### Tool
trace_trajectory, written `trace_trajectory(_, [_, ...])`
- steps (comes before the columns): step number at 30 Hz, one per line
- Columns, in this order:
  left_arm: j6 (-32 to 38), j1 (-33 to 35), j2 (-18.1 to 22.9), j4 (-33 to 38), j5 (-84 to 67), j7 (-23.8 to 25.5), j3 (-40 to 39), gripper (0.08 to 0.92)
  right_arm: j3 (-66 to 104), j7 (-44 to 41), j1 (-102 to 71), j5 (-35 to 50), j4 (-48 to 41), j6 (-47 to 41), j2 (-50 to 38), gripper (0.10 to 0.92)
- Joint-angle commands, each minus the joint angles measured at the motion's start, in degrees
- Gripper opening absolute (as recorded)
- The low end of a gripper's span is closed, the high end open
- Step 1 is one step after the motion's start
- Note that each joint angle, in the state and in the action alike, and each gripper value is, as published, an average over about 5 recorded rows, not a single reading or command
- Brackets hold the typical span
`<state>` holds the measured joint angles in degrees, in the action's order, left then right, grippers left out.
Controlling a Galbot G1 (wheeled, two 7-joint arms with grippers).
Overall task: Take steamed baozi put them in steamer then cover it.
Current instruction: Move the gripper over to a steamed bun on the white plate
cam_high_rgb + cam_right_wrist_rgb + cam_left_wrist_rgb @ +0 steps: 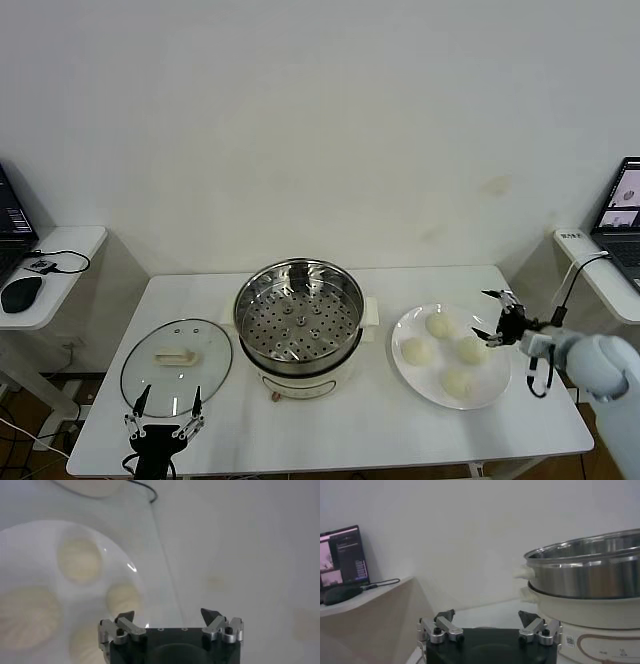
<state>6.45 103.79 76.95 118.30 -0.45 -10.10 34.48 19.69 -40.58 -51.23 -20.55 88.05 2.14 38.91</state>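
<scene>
Nearest the robot, the left pincer (pixel 166 428) waits at the front edge of the worktop (pixel 330 430), its jaws spread and holding nothing, just short of the cover (pixel 176 353) lying flat there. Farther back, mid-worktop, the steamer (pixel 300 325) stands open with its perforated tray bare, so loading has not begun. To the right, four steamed baozi (pixel 439 324) sit on a white plate (pixel 496 388). The right pincer (pixel 495 320) hovers at the plate's outer rim, released and empty, arm reaching in from the side. The next move likely calls for lowering over one bun and closing gently.
</scene>
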Motion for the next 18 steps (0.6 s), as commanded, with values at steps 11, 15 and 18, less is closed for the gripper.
trace_trajectory(11, [0.4,1.1,-0.2,0.5,1.2,-0.3,1.5,0.823,-52.5,-17.0,46.6,11.0,-22.6,-1.2,-1.6,0.823])
trace_trajectory(15, [0.4,0.7,-0.2,0.2,0.9,-0.4,1.7,0.823,-57.4,-17.3,49.0,10.7,-26.5,-1.1,1.9,0.823])
trace_trajectory(18, [0.4,0.3,-0.3,-0.2,0.7,-0.5,1.8,0.823,-59.1,-17.2,49.5,10.2,-29.6,-1.0,4.6,0.823])
